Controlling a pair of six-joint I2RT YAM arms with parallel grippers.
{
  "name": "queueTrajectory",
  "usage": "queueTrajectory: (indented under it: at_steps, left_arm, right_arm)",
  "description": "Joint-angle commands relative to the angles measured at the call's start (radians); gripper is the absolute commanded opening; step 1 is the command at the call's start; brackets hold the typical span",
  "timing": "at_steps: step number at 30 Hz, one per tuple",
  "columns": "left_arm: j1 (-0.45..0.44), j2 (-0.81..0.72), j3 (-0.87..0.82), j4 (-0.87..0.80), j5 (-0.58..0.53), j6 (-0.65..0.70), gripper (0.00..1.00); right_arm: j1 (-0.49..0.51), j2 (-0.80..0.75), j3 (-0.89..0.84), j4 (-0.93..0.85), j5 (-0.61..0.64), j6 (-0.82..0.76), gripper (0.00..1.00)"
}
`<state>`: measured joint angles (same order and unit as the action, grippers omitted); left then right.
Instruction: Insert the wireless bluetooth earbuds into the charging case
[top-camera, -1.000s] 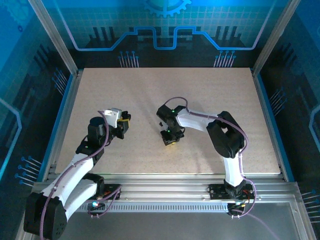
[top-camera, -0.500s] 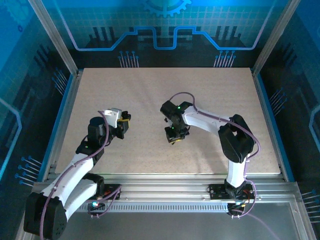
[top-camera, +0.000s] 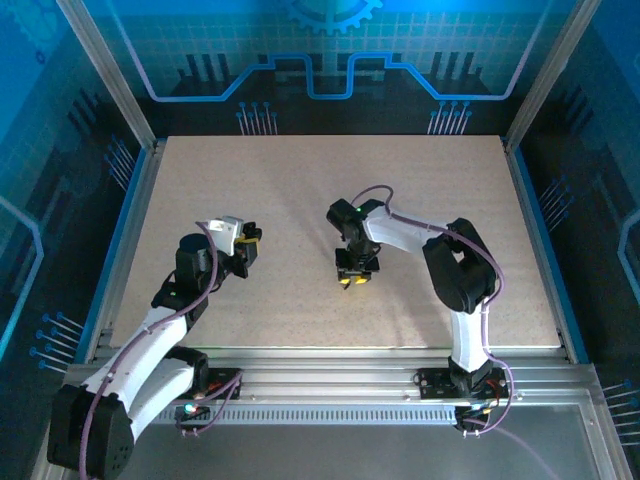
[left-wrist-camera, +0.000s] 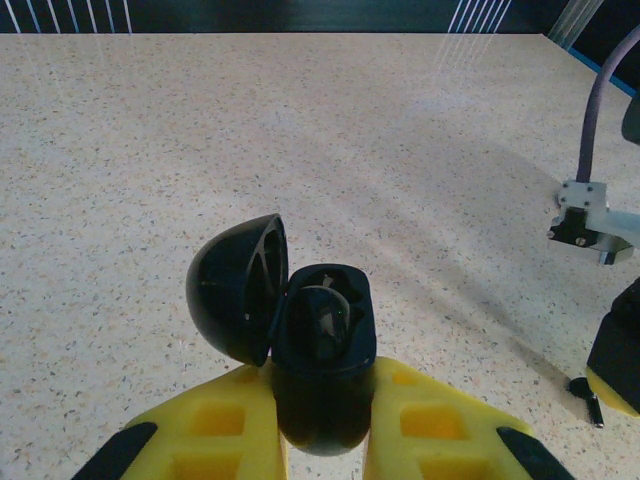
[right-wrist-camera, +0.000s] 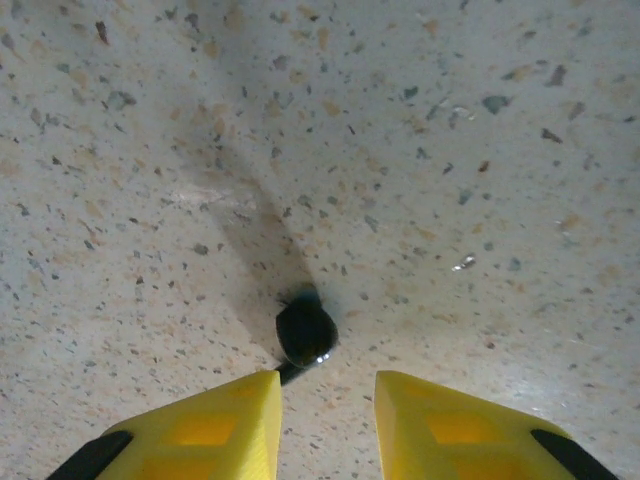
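My left gripper (left-wrist-camera: 320, 385) is shut on a small black charging case (left-wrist-camera: 322, 400), held upright above the table. Its round lid (left-wrist-camera: 235, 290) is swung open to the left, and a dark earbud (left-wrist-camera: 325, 320) seems to sit in one well. In the top view the left gripper (top-camera: 250, 240) hovers left of centre. My right gripper (right-wrist-camera: 328, 385) points down at the table and stands open. A black earbud (right-wrist-camera: 305, 333) lies on the surface just beyond the fingertips, closer to the left finger (right-wrist-camera: 230, 415). The top view shows the right gripper (top-camera: 351, 279) near mid-table.
The speckled beige tabletop (top-camera: 300, 180) stretches away on all sides, bounded by blue side rails (top-camera: 128, 225). In the left wrist view the right arm's yellow finger (left-wrist-camera: 618, 375) and a purple cable (left-wrist-camera: 598, 110) sit at the right edge, with the small black earbud (left-wrist-camera: 588, 392) beside them.
The right arm has shifted its wrist and gripper slightly to the right and a touch farther away. The left arm with the open case has stayed put.
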<state>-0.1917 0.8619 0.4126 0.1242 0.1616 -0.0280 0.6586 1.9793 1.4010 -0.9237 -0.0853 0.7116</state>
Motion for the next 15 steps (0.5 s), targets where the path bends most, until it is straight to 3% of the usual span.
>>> queueTrajectory:
  at_steps: [1,15]
  left_arm:
    - [0.009,-0.008,0.022,0.011,0.022,-0.010,0.03]
    - [0.009,-0.008,0.025,0.008,0.020,-0.009,0.03]
  right_arm:
    - [-0.001,0.025,0.027,0.009,-0.025,0.023,0.31]
    - [0.002,0.079,0.049,0.024,0.005,-0.009,0.25]
